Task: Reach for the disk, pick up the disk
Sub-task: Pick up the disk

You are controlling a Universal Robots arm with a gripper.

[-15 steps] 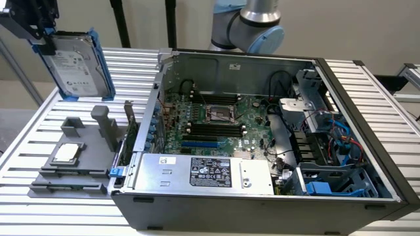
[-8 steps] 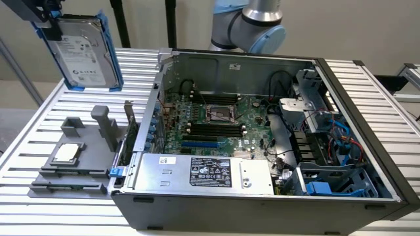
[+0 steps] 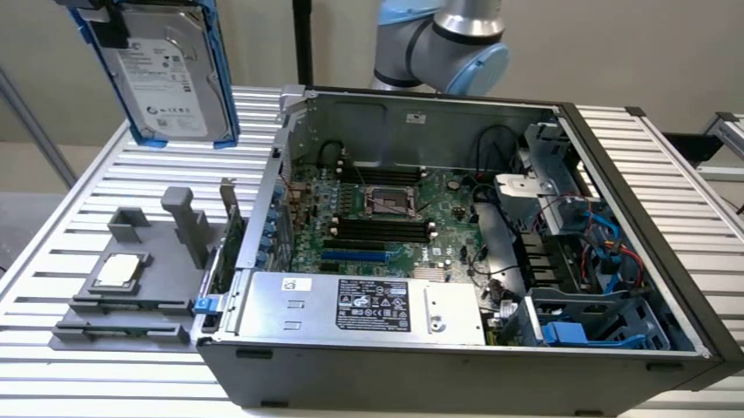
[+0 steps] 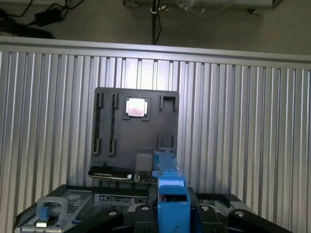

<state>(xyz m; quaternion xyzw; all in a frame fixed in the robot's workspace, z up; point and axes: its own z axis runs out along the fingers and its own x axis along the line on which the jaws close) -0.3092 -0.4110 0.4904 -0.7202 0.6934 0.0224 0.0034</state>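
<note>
End effector (image 4: 173, 219) was clamped on the disk (image 3: 169, 74), held upright above the bench (image 3: 104, 174). Its narrow edge grip might let the disk slip and drop.

A ribbed silver aluminium worktop (image 3: 104, 174) of parallel slats is spanning the scene, and a bright patch of light (image 4: 141, 73) is glaring off its slats. A plain beige wall (image 3: 605, 52) is standing behind it, with a thin black upright pole (image 3: 305, 43) rising in front. Past the worktop's edge a dull grey-brown floor (image 4: 233, 24) is showing, where black cables (image 4: 58, 9) and a black power brick (image 4: 46, 17) are lying. A slanted grey metal bar (image 3: 30, 117) is leaning at the exterior view's left.
</note>
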